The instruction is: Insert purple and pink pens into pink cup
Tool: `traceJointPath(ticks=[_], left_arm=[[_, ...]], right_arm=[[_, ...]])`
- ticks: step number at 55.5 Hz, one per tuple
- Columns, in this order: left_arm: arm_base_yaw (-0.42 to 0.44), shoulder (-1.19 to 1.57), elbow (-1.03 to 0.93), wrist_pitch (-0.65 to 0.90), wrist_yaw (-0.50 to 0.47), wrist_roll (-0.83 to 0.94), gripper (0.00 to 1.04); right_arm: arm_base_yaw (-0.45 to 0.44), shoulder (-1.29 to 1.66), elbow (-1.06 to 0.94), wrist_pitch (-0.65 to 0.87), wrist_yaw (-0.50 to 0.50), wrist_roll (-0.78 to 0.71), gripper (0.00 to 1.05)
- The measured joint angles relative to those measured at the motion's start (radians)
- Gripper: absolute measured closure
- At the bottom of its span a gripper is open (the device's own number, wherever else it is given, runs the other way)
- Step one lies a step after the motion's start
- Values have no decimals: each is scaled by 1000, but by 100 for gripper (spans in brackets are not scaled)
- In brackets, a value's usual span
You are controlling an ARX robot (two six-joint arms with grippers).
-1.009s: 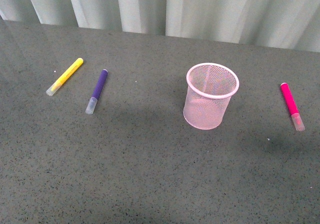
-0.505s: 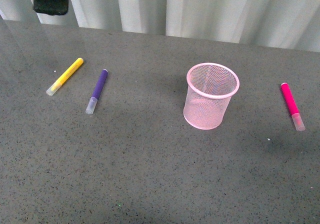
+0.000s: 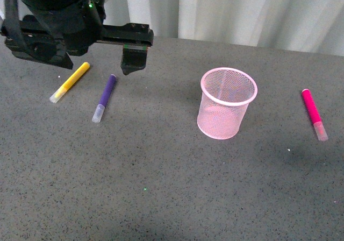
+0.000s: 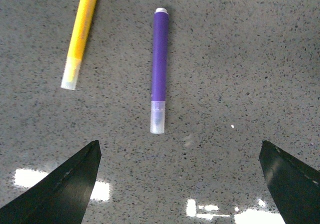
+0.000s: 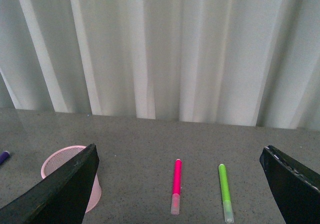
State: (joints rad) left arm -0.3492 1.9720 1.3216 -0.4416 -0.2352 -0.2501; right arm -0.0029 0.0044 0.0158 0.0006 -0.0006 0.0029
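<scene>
While your left gripper [image 4: 178,145] hangs wide open above the purple pen [image 3: 105,97] at upper left, watch the yellow marker [image 3: 70,82] nearby: a skewed descent could snag it. The pink cup [image 3: 227,104] stands right of centre, the pink pen [image 3: 313,113] far right.

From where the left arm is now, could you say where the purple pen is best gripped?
Probably mid-barrel on the purple pen, from straight above, closing across its width: it lies flat, apart from the yellow marker, with the open left end effector aimed at it.
</scene>
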Motion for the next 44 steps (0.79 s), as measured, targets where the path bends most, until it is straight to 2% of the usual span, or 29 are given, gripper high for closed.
traceJointPath(ticks=[23,44], left_arm=[[21,198,143,-6,42,-2,7],[46,292,234,-11,64,85,7]], right_arm=[[0,0,0,0,0,0,7],[0,0,0,0,0,0,7]])
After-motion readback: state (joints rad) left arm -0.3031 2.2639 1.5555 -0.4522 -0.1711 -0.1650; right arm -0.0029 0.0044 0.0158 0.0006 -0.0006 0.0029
